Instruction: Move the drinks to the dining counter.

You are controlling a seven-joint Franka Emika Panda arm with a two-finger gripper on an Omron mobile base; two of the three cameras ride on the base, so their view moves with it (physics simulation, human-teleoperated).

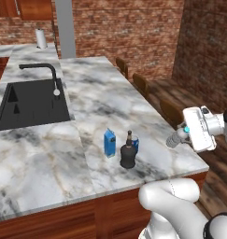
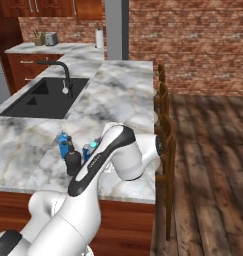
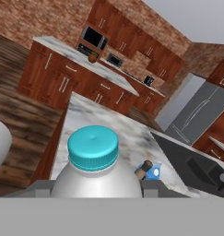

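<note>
Near the front edge of the long grey-white veined marble counter (image 1: 110,102) stand three drinks close together: a blue carton with a white top (image 1: 109,142), a squat black narrow-necked bottle (image 1: 128,154) just right of it, and a blue-and-white can (image 1: 135,143) largely hidden behind the black bottle. Further back, the black inset sink (image 1: 33,102) sits sunk in the marble under its black faucet (image 1: 42,71). The fourth drink, a clear plastic water bottle with a teal cap (image 3: 93,163), is clamped in the two-finger gripper (image 1: 180,135) just inside the counter's right edge, over the marble. In the hand view its lower body is cut off. In the right base view the arm covers most of it.
</note>
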